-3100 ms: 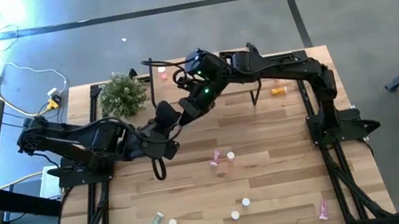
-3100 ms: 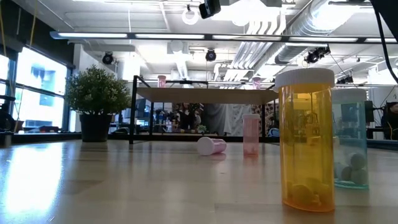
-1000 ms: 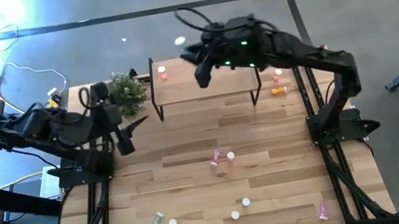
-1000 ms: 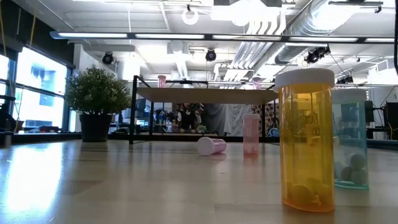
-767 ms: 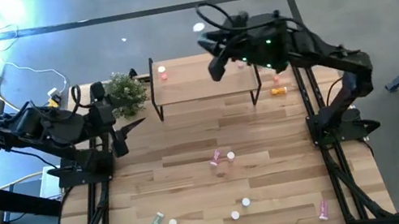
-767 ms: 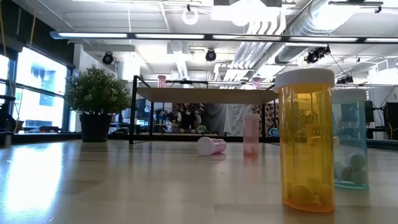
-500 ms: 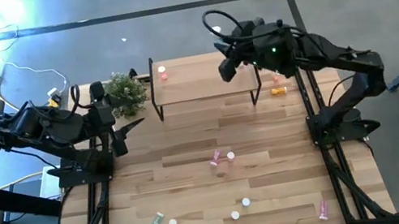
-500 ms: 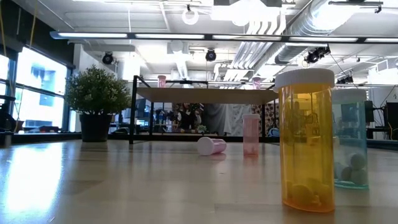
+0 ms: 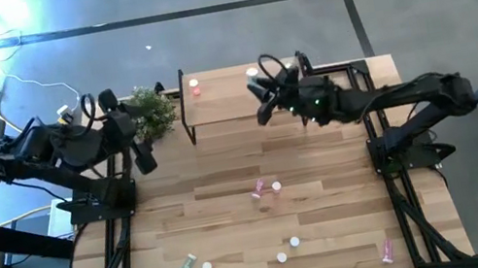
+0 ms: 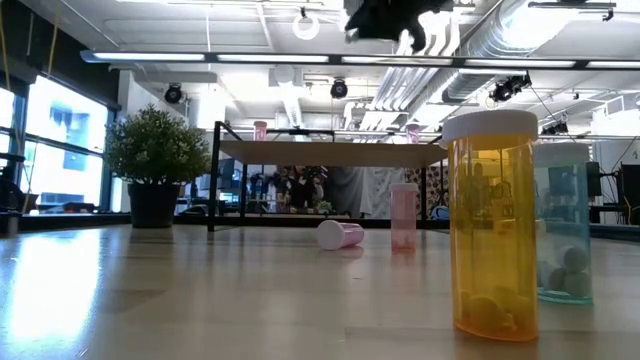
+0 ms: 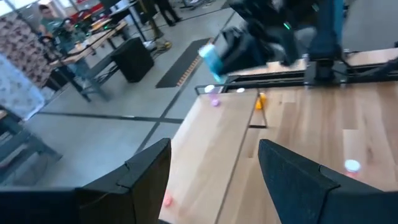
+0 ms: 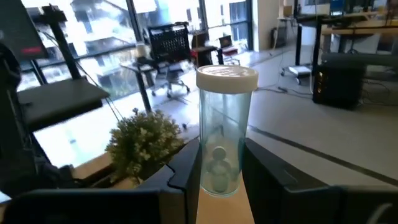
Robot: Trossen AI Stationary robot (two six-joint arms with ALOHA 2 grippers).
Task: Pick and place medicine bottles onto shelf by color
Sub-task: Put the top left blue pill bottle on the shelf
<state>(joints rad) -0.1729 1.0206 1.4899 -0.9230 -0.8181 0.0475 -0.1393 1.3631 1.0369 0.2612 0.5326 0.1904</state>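
1. Transport step: the right hand [image 9: 261,108], closed on a pale green bottle [image 12: 222,129], hangs above the shelf [image 9: 224,107] near its right end.
2. Left hand [image 9: 146,156], open and empty, waits at the bench's back-left corner.
3. Next, judged: lower onto bare shelf, apart from the pink bottle [image 9: 194,88], then release.

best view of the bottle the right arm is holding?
Right wrist view: the clear teal bottle stands upright between the jaws, white cap on. Left wrist shows it small and blurred; high view shows mostly its cap; low view hides it.
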